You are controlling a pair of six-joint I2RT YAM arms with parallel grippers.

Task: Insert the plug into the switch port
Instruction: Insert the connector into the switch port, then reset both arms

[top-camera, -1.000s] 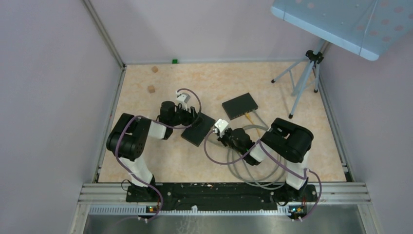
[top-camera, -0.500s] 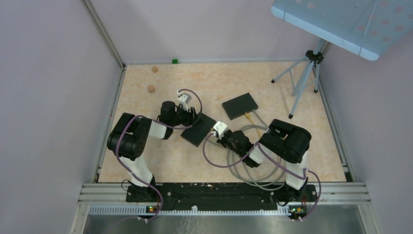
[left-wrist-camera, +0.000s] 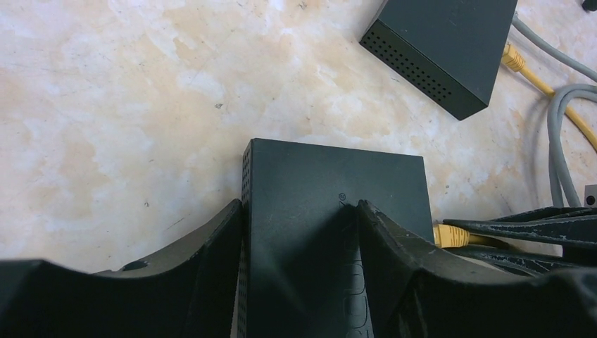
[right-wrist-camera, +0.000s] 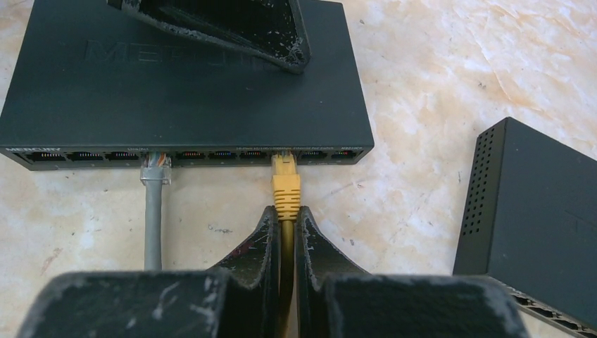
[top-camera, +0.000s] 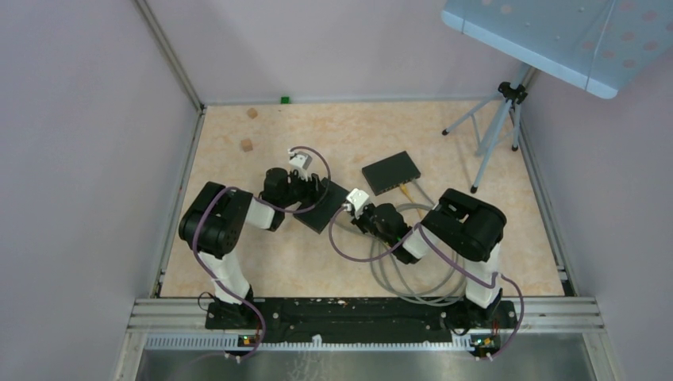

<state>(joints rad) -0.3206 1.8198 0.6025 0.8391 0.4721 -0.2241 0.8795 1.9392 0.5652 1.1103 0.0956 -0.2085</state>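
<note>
A flat black switch (right-wrist-camera: 190, 91) lies on the table, its row of ports facing my right gripper. My left gripper (left-wrist-camera: 299, 205) is partly open at the switch (left-wrist-camera: 317, 190), one finger on its top and one against its side. My right gripper (right-wrist-camera: 286, 215) is shut on the yellow cable just behind the yellow plug (right-wrist-camera: 286, 186). The plug's clear tip sits at the mouth of a port right of the row's middle. A grey plug (right-wrist-camera: 155, 169) sits in a port further left. In the top view the grippers (top-camera: 317, 193) (top-camera: 355, 216) meet at the switch (top-camera: 327, 208).
A second black switch (top-camera: 391, 172) lies behind and right, with yellow and grey cables at it. Grey cable loops (top-camera: 413, 278) lie by the right arm. A tripod (top-camera: 496, 127) stands far right. Two wooden blocks (top-camera: 247, 145) lie far left.
My right gripper has moved left and forward with the yellow plug, up to the switch's port face. The left gripper and the switch shifted slightly.
</note>
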